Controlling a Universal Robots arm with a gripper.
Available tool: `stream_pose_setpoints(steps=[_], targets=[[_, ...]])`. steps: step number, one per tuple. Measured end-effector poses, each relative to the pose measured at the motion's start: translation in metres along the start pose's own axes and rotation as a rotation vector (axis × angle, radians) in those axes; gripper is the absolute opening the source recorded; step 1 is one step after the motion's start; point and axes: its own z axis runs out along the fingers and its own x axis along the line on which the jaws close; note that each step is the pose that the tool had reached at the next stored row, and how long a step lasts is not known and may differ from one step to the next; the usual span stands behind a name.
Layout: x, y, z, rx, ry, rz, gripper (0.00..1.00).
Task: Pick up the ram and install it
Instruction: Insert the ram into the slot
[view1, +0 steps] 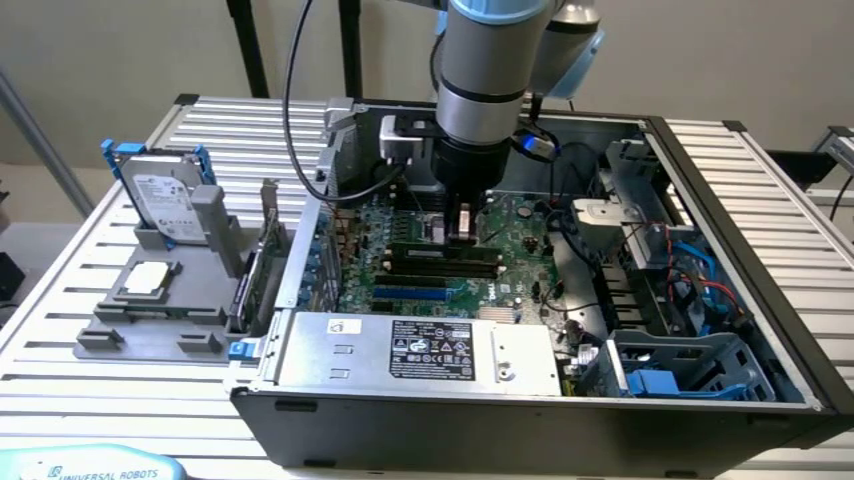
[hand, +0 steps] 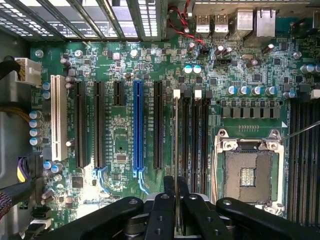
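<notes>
One slatted metal worktop (view1: 747, 170) before a plain pale wall, bearing one open computer case (view1: 534, 420). Inside, one green motherboard (hand: 125, 150) with one blue slot (hand: 138, 125) and one empty processor socket (hand: 248, 175). Left of the case, one grey holder (view1: 147, 310). Over the memory slots, one tool (view1: 463, 228), clamped on the ram (hand: 176, 150), held edge-on.

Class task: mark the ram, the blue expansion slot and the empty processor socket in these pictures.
ram (hand: 176, 150), wrist view, thin top edge.
blue expansion slot (hand: 138, 125), wrist view, middle of slot.
empty processor socket (hand: 248, 176), wrist view, centre of contacts.
</notes>
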Motion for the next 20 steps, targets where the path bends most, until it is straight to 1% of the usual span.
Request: stream_pose_setpoints(steps=[2,3,7,8,10,20], targets=[[0.0000,0.0000,0.0011,0.0015,-0.0001,0.007,0.13],[-0.0001,0.0000,0.0018,0.0035,-0.0003,0.008,0.13],[-0.0001,-0.0001,0.0050,0.0189,-0.0009,0.008,0.13],[-0.0001,-0.0001,0.0055,0.0212,-0.0007,0.008,0.13],[-0.0001,-0.0002,0.0057,0.0222,0.0020,0.008,0.13],[-0.0028,-0.0001,0.0073,0.0222,0.0025,0.008,0.13]])
